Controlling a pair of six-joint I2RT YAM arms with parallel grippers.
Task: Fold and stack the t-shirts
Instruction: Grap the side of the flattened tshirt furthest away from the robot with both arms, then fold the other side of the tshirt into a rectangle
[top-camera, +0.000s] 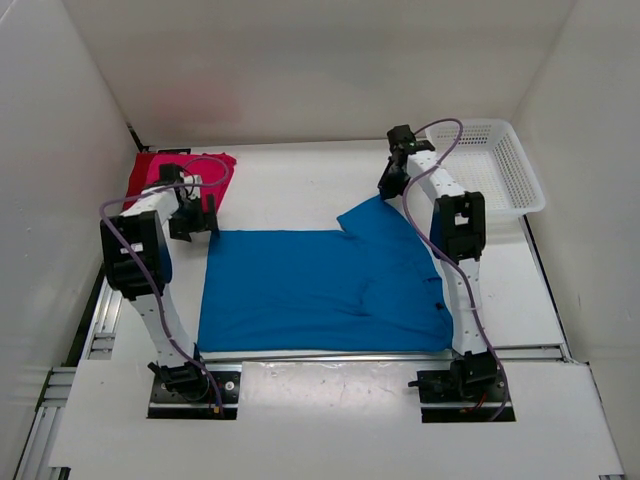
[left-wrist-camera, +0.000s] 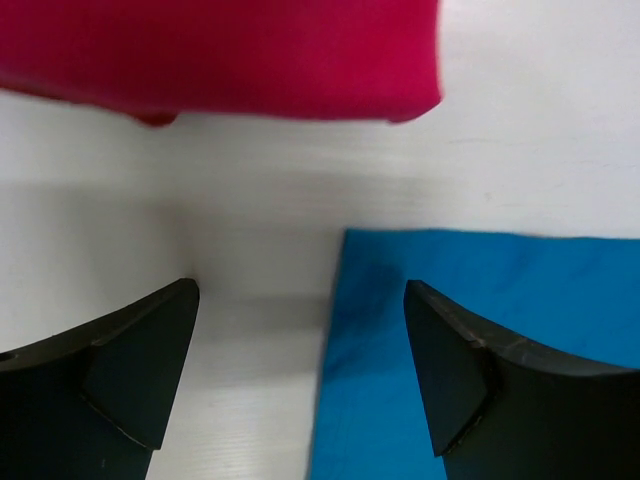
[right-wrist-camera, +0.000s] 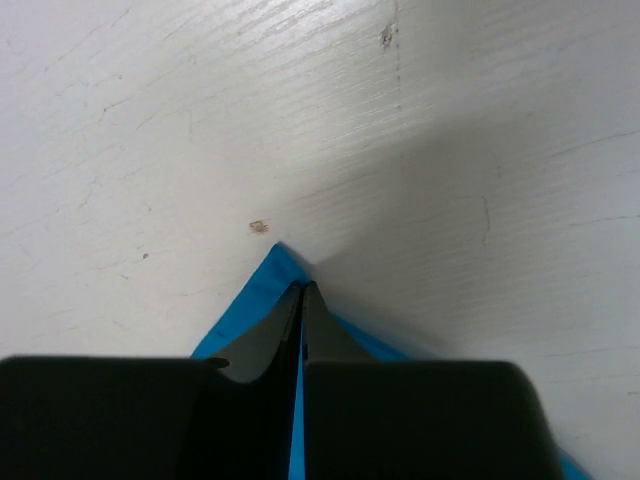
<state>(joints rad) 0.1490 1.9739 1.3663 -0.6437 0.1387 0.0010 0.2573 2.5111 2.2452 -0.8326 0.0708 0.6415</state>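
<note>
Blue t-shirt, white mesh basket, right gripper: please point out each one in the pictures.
blue t-shirt (top-camera: 300, 290), top external view, middle of its flat body.
white mesh basket (top-camera: 526, 170), top external view, its right wall.
right gripper (right-wrist-camera: 303, 290), right wrist view, between its shut fingertips.

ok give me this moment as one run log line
left gripper: open, above blue shirt corner | right gripper: shut on blue shirt far tip

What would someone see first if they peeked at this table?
The big blue t-shirt spread across the middle of the table jumps out first. The right gripper pinches its far right corner, and the open left gripper hangs over its far left corner. Red-pink shirts sit far left, a white basket far right.
</note>
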